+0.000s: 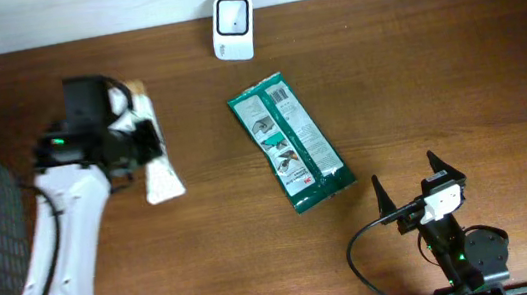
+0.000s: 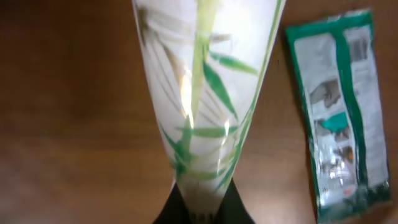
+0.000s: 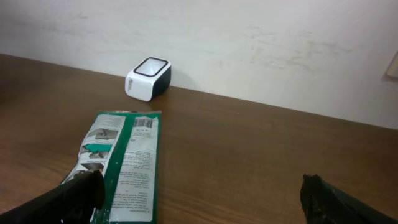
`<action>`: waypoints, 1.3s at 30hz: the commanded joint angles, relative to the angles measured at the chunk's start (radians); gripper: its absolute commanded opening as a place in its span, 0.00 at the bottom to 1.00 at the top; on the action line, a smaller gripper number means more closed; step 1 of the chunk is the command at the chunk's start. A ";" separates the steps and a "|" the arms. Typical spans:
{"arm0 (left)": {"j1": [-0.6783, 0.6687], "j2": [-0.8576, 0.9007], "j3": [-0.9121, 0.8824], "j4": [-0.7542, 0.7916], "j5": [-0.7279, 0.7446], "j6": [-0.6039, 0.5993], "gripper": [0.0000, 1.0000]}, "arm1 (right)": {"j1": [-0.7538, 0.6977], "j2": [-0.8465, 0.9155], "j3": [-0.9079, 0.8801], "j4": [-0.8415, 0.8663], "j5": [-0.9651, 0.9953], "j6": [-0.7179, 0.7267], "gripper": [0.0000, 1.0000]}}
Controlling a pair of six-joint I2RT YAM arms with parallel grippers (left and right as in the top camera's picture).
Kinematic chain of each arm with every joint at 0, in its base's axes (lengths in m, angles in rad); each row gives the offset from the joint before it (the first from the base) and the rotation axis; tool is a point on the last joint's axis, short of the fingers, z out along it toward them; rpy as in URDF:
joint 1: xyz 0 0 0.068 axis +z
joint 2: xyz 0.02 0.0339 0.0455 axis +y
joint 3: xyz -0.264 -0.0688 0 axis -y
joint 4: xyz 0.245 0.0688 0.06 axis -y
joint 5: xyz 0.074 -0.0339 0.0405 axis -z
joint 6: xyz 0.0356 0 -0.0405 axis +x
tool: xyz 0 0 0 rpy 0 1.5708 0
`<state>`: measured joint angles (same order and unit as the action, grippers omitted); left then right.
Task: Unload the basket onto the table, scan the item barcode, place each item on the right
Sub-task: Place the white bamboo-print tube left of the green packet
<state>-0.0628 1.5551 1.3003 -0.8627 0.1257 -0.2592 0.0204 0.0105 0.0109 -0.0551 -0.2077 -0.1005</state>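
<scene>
Left fingers [image 2: 169, 213] pinching bamboo-print tube [image 2: 202, 93] (arm [image 1: 61, 208] outstretched), right fingers [image 3: 71, 198] spread wide

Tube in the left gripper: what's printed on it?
The tube is white with green bamboo leaves; the left wrist view shows it best.

We are pinching a white tube [image 1: 163, 185] in our left claw [image 1: 145, 142]. Our right claw [image 1: 404, 169] is gaping open.

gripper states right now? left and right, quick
Left gripper: closed on the bamboo-print tube.
Right gripper: open, holding nothing.
</scene>
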 commanded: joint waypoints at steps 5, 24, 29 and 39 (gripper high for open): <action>-0.198 -0.012 -0.305 0.407 0.009 -0.245 0.00 | 0.007 -0.007 -0.005 -0.005 -0.008 0.007 0.99; -0.260 0.145 -0.292 0.566 0.051 -0.277 0.63 | 0.007 -0.007 -0.005 -0.005 -0.009 0.007 0.98; -0.145 0.031 -0.125 0.425 0.119 -0.149 0.58 | 0.007 -0.007 -0.005 -0.005 -0.009 0.007 0.99; 0.385 -0.174 0.401 -0.048 0.076 0.099 0.59 | 0.007 -0.007 -0.005 -0.005 -0.009 0.007 0.98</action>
<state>0.1677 1.4010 1.6318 -0.8799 0.2298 -0.2146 0.0204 0.0101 0.0109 -0.0551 -0.2077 -0.1013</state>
